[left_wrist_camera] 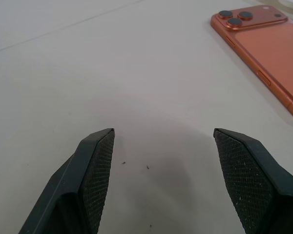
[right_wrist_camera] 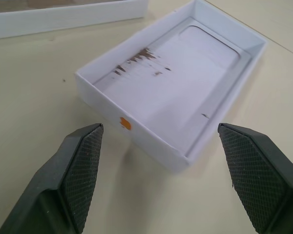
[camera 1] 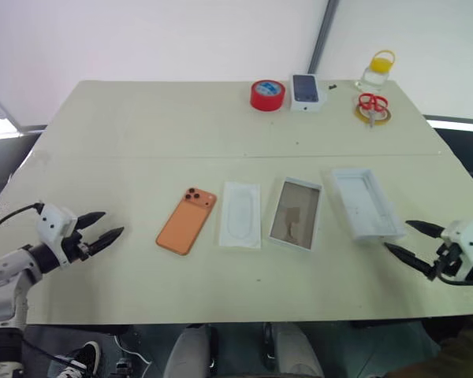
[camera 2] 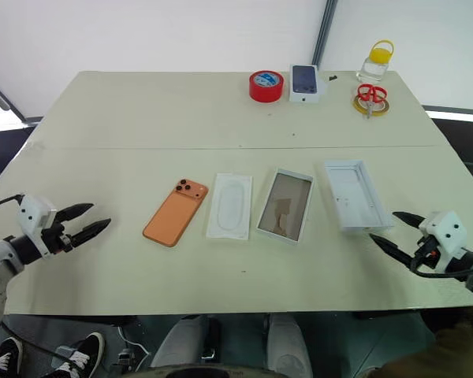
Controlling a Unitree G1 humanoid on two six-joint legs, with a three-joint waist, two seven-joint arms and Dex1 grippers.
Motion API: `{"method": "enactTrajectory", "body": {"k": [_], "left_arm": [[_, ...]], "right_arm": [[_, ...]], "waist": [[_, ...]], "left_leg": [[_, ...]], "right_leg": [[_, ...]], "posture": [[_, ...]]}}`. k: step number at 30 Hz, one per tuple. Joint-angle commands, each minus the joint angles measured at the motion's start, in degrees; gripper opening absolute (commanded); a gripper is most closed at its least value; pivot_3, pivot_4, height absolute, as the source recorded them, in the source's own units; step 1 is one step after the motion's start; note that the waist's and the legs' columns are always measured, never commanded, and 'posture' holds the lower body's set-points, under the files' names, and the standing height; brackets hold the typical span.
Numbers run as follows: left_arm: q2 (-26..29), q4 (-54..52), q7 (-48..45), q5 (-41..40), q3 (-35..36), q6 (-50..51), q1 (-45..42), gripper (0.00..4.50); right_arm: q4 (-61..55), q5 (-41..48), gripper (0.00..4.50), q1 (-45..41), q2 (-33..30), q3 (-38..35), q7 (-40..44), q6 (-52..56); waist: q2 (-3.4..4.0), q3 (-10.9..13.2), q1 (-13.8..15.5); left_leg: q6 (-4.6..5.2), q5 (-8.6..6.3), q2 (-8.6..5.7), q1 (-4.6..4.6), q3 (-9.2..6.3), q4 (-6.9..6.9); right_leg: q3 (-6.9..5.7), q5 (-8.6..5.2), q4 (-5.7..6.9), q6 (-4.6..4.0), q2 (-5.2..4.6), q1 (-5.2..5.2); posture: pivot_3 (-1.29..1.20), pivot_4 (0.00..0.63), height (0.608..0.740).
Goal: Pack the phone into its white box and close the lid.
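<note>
Just ahead of the spread right gripper (right_wrist_camera: 158, 170) lies the lid (right_wrist_camera: 176, 92); the phone (left_wrist_camera: 268, 44) lies beyond the spread left gripper (left_wrist_camera: 161, 170)

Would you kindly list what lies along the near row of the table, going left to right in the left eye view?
Left tool → phone → insert sheet → white box → lid → right tool.

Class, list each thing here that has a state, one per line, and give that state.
Phone: camera side up, unpacked.
White box: open, empty.
Lid: off, inside facing up.
Insert sheet: flat on the table.
Left gripper: open, empty.
Right gripper: open, empty.
</note>
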Motion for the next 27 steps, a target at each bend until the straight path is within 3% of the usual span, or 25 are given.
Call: {"method": "enactTrajectory", "body": {"k": [1,5,22,27], "left_arm": [[0.41,-1.48,0.8,-0.29,1.61,-1.34,-0.06,3.39],[0.69,-2.9,1.61,-0.05,0.48,1.17,-0.8,3.39],[-1.19,-4.06,-1.51,-1.34,0.49,-4.32,-0.46,3.39],[-3.49,-10.45,3.02,-0.26,-2.54,-0.55,-0.57,3.39]], "right_arm": [[0.85,0.15,3.92,-1.09,-1.25,-1.38,0.56,-1.35],[1.31,-0.24,3.92,-2.53,-0.95,-0.63,0.43,-1.23],[2.25,-0.16,3.92,-4.19,-1.36,-0.53,1.21,-0.07],[-0.1,-0.09,3.92,-4.78,-0.35,0.28,0.48,0.72]], "waist": [[0.01,0.0,0.01],[0.01,0.01,0.01],[0.02,0.01,0.08],[0.02,0.01,0.05]], "left_leg": [[0.0,0.0,0.0,0.0,0.0,0.0],[0.0,0.0,0.0,0.0,0.01,-0.01],[0.0,0.0,0.0,-0.02,0.01,-0.01],[0.0,0.0,-0.01,-0.02,0.02,0.0]], "right_leg": [[0.0,0.0,0.01,0.0,0.0,-0.01],[0.01,0.0,0.01,0.0,0.0,-0.02],[0.02,0.0,0.0,0.0,-0.04,-0.02],[0.02,0.01,0.0,0.0,-0.06,-0.02]], "posture": [[0.0,0.15,0.74],[0.0,0.15,0.74],[0.0,0.15,0.74],[0.0,0.15,0.74]]}}
